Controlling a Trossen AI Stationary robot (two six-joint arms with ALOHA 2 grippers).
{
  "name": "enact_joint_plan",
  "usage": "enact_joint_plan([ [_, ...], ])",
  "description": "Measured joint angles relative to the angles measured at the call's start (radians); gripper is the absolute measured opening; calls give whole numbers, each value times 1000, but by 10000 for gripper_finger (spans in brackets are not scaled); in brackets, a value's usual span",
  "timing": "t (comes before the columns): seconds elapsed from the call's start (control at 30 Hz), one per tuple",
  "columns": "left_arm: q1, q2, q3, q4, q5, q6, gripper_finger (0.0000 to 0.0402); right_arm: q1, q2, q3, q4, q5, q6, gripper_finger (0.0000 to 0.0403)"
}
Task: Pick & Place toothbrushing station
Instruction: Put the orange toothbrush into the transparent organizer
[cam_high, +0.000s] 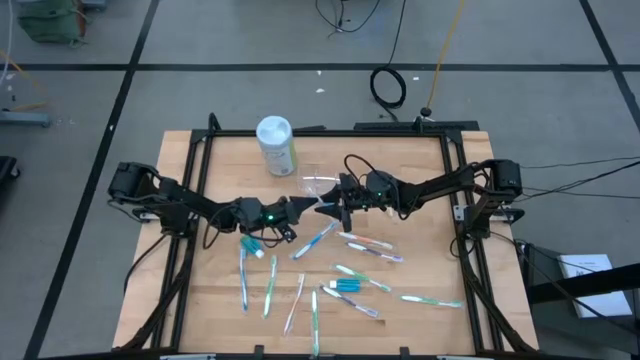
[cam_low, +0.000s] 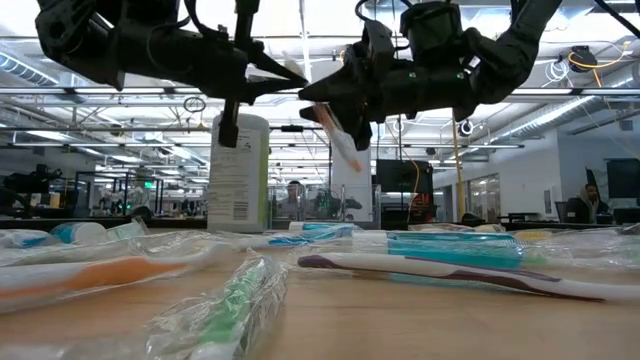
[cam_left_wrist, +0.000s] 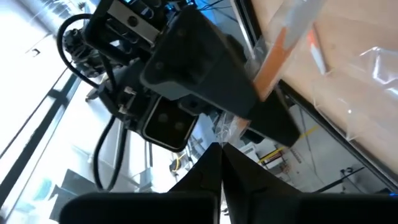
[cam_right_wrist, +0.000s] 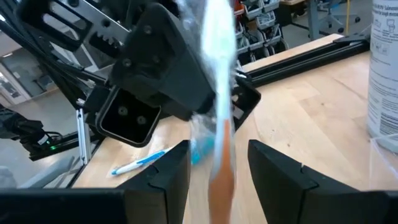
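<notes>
Right gripper (cam_right_wrist: 217, 165): raised above the wooden table (cam_high: 420, 165) near its middle, dark fingers spread, a slim white-and-orange toothbrush in clear wrapping (cam_right_wrist: 219, 93) standing between them; whether the fingers press on it cannot be told.

Left gripper (cam_high: 310, 207): directly facing the right gripper, tip to tip, fingers together. In the left wrist view the wrapped toothbrush's orange part (cam_left_wrist: 273, 59) shows just past the closed fingertips; whether they pinch the wrapper cannot be told.

Wrapped toothbrushes, white, green, blue and purple (cam_high: 355, 275): lying scattered flat on the table below and on the near side of both grippers, well apart from them.

Small blue toothpaste tube (cam_high: 345, 286): lying among those brushes, below the right gripper. A second blue tube (cam_high: 252, 246) lies just under the left gripper's wrist.

Clear plastic holder (cam_high: 318, 184): on the table just beyond the meeting grippers.

White cylindrical canister with pale green label (cam_high: 276, 146): upright, farther back, beyond the left gripper.
</notes>
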Motion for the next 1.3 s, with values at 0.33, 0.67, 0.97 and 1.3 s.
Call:
enact_joint_plan([
  [0.33, 0, 0, 0, -14, -15, -16, 31, -18, 0, 0, -16, -59, -45, 104],
  [0.67, -1, 0, 0, -16, -60, -115, 33, -34, 0, 0, -26, -96, -72, 31],
  [0.97, -19, 0, 0, -15, -92, -222, 35, -52, 0, 0, -31, -109, -76, 49],
  [1.3, -43, 0, 0, -15, -134, -322, 129, -53, 0, 0, -30, -108, -69, 38],
])
